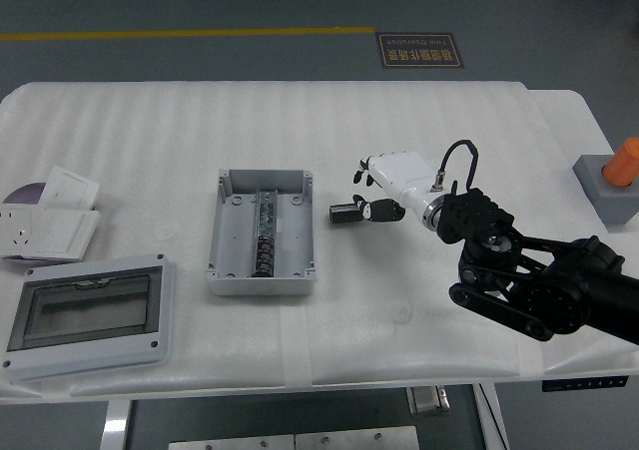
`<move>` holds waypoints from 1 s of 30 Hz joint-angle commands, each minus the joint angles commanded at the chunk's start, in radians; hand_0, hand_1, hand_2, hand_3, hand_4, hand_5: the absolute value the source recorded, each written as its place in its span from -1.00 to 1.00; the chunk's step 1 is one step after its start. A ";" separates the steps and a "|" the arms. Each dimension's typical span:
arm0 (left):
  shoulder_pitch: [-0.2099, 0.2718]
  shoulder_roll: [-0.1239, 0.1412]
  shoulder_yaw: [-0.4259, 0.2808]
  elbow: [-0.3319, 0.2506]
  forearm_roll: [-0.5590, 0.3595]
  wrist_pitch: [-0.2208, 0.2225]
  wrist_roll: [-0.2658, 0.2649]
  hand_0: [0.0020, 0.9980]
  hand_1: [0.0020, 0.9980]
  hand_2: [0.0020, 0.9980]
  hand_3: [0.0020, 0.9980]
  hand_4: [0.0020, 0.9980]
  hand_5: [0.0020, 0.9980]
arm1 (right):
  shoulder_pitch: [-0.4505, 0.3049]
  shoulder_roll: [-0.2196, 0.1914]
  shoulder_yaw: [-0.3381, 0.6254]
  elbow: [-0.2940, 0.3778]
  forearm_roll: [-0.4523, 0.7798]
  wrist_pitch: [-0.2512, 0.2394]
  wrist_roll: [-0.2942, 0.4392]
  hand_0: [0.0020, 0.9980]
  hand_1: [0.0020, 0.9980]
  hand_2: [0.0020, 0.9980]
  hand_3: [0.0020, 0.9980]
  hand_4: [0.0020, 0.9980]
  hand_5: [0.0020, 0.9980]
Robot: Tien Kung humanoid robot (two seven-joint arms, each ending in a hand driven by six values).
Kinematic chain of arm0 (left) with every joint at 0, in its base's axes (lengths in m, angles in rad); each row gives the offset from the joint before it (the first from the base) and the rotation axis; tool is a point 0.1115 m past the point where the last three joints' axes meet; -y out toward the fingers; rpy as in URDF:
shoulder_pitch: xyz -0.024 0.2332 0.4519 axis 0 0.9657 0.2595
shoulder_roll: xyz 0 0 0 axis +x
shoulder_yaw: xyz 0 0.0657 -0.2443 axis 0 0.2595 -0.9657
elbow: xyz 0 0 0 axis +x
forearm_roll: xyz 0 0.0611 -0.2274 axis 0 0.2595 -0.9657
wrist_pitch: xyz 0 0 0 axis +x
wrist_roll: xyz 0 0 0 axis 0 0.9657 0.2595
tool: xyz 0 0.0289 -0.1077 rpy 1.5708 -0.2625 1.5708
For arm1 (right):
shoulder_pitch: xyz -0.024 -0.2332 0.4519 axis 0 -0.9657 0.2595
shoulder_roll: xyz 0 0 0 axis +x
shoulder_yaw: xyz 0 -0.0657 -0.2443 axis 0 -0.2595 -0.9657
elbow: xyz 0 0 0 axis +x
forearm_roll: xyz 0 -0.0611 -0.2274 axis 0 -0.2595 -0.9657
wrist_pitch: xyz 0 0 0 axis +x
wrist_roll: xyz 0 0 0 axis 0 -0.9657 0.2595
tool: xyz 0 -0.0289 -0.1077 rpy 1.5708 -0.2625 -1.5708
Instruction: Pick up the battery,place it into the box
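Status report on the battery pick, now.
Right hand at the battery, grip unconfirmed. Battery on the table, right of the open box. Left hand unseen. Path clear.
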 joint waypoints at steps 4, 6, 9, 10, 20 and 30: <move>0.000 0.000 -0.003 0.000 0.004 -0.002 0.003 0.30 0.35 0.18 0.18 0.04 0.26 | 0.003 0.006 -0.001 -0.013 0.002 0.023 0.000 -0.14 0.02 0.04 0.31 0.18 -0.21; 0.001 0.000 -0.007 0.000 0.008 -0.003 0.005 0.30 0.35 0.18 0.18 0.04 0.26 | 0.005 0.010 0.003 -0.018 0.004 0.043 -0.004 -0.14 0.02 0.04 0.31 0.18 -0.21; 0.002 0.000 -0.017 0.000 0.019 -0.005 0.009 0.30 0.35 0.18 0.18 0.04 0.26 | 0.009 0.019 0.005 -0.023 0.008 0.066 -0.010 -0.12 0.04 0.05 0.32 0.21 -0.17; 0.002 0.000 -0.022 0.000 0.023 -0.005 0.011 0.30 0.35 0.18 0.18 0.04 0.26 | 0.011 0.023 0.003 -0.024 0.011 0.071 -0.012 -0.12 0.04 0.05 0.32 0.21 -0.17; 0.002 0.000 -0.036 0.000 0.037 -0.008 0.016 0.30 0.35 0.18 0.18 0.04 0.25 | 0.010 0.046 -0.010 -0.024 0.016 0.075 -0.017 0.33 0.59 0.88 1.00 0.87 0.30; 0.000 -0.001 -0.027 0.000 0.029 -0.007 0.013 0.30 0.35 0.18 0.18 0.04 0.26 | 0.014 0.058 -0.037 -0.045 0.020 0.067 -0.018 0.34 0.59 0.86 1.00 0.90 0.33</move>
